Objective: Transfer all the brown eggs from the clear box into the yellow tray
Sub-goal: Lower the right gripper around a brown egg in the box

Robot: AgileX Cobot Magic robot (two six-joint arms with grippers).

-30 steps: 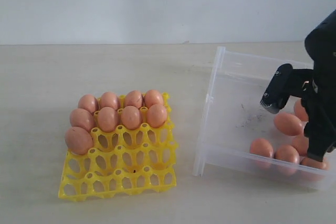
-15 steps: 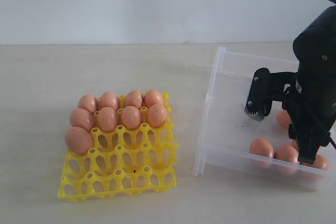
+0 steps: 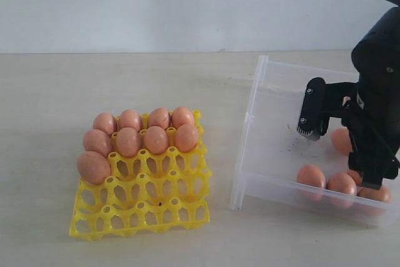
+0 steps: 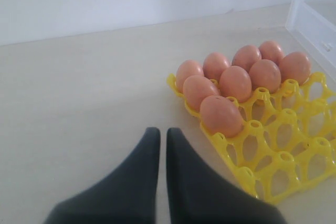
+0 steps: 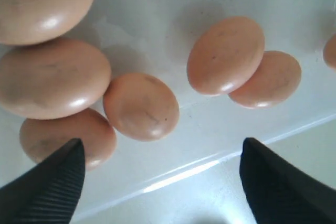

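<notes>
The yellow tray (image 3: 140,212) holds several brown eggs (image 3: 128,142) in its two back rows and one at the left of the third row. More brown eggs (image 3: 310,175) lie in the near right corner of the clear box (image 3: 249,154). My right gripper (image 3: 342,158) hangs open over them with nothing between its fingers. In the right wrist view the gripper (image 5: 161,148) straddles the box's wall (image 5: 210,163), with the eggs (image 5: 140,106) just beyond its tips. My left gripper (image 4: 161,131) is shut and empty above the table beside the tray (image 4: 286,177).
The tray's front rows of cups (image 3: 156,214) stand empty. The box's left wall (image 3: 253,101) stands between tray and eggs. Bare table (image 3: 62,92) lies left of and behind the tray. The right arm's black body (image 3: 381,92) hides part of the box.
My right gripper has swung left over the box and its jaws have spread wider. The tray and its eggs have not moved.
</notes>
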